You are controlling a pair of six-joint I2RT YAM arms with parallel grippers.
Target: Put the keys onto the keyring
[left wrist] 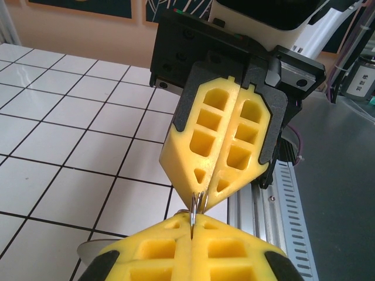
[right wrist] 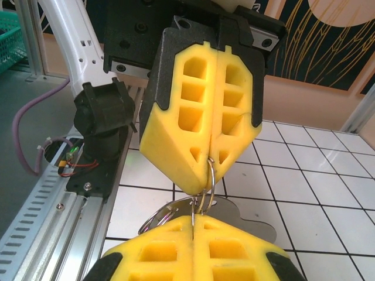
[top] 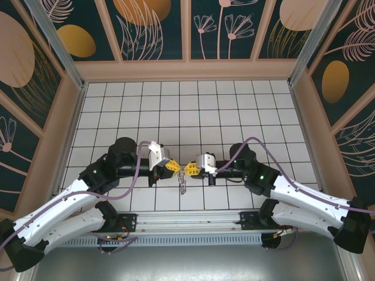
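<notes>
Left hand (top: pixel 174 167) and right hand (top: pixel 190 170) both pinching keyring (right wrist: pixel 208 186), keys (top: pixel 182 186) hanging beneath

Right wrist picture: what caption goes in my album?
Left gripper and right gripper, jaws shut, pinch the keyring between them.

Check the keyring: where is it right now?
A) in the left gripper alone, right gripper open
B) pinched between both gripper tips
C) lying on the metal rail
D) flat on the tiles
B: the left gripper and right gripper meet tip to tip, both shut, with the keyring wire running into each seam and the keys hanging beneath.
</notes>
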